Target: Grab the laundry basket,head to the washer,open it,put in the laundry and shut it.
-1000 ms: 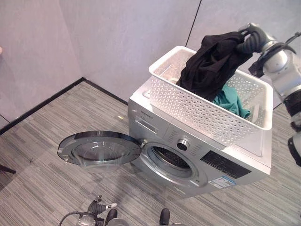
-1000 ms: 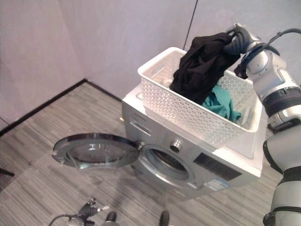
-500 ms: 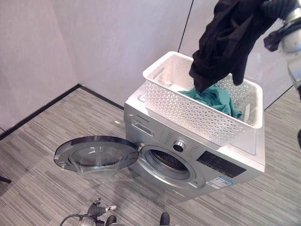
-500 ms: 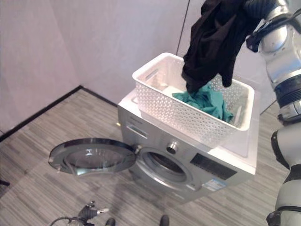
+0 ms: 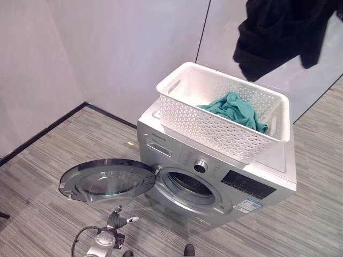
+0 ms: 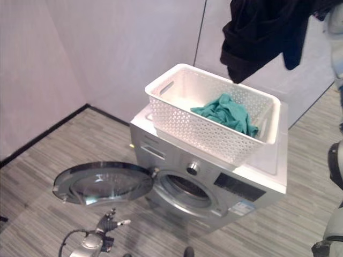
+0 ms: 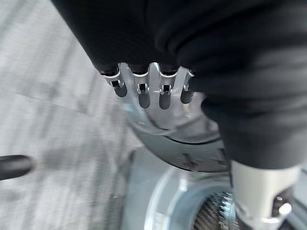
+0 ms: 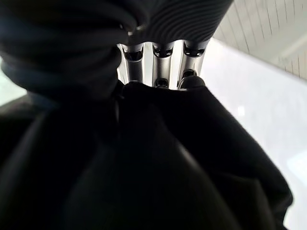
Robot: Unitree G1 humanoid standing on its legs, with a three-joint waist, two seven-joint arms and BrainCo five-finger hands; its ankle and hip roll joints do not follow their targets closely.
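Note:
A black garment [image 5: 281,32] hangs high above the white laundry basket [image 5: 214,128], clear of its rim. My right hand [image 8: 160,62] is shut on this black cloth [image 8: 144,167], fingers curled into its top. A teal garment [image 5: 233,107] lies in the basket, which stands on top of the silver washer [image 5: 171,152]. The washer's round door [image 5: 107,179] is swung wide open to the left, and the drum opening [image 5: 188,184] shows. My left hand [image 5: 117,222] hangs low in front of the door, fingers [image 7: 144,91] straight and holding nothing.
The washer stands on grey striped floor [image 5: 48,160] near a corner of pale walls [image 5: 107,48] with a dark skirting. The open door juts out over the floor to the left of the drum.
My right hand has lifted the black garment up out of the basket, uncovering the teal one. The camera has also shifted a little.

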